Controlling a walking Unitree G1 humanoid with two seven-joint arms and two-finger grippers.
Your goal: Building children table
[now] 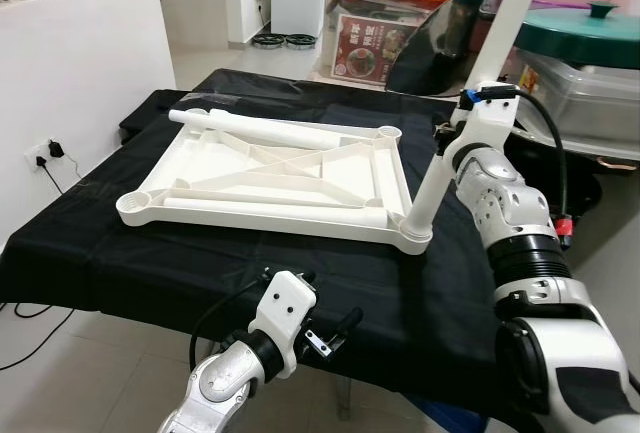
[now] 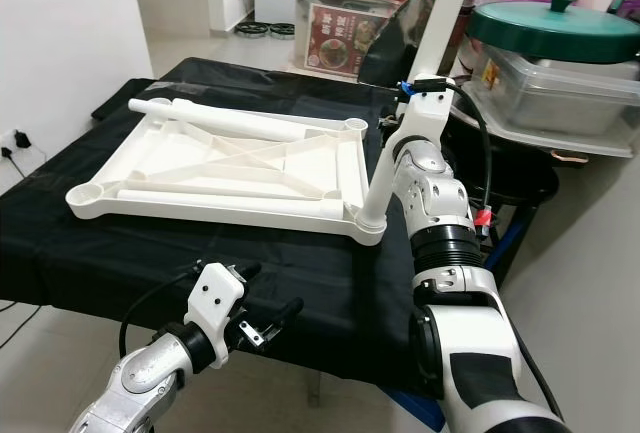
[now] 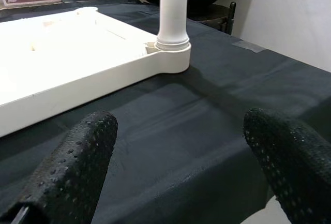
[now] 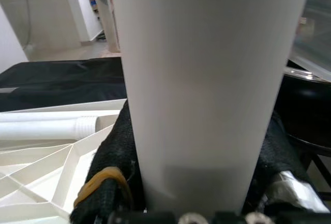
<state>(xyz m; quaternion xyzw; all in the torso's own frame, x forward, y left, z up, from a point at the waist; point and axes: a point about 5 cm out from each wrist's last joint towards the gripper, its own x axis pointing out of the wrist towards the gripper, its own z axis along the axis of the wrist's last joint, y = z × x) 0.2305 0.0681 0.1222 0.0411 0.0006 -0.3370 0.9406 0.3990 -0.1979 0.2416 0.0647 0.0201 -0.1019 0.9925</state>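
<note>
Head views: upturned tabletop [image 1: 270, 178] lies on black cloth [image 1: 150, 253]; right gripper [image 1: 478, 103] clasps leg [image 1: 470, 103] tilted in near corner socket [image 1: 415, 238].
Left wrist: left gripper [image 3: 178, 167] parted, empty.
Right wrist: leg [image 4: 201, 89] pinched mid-shaft.
Handling: probably light, stiff, slick plastic; hold mid-shaft.

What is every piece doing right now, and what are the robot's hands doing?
Tabletop: upside down on the black cloth.
Table leg: tilted, foot in the corner socket.
Loose legs: lying on the tabletop.
Right gripper: shut on the table leg.
Left gripper: open, holding nothing.
</note>
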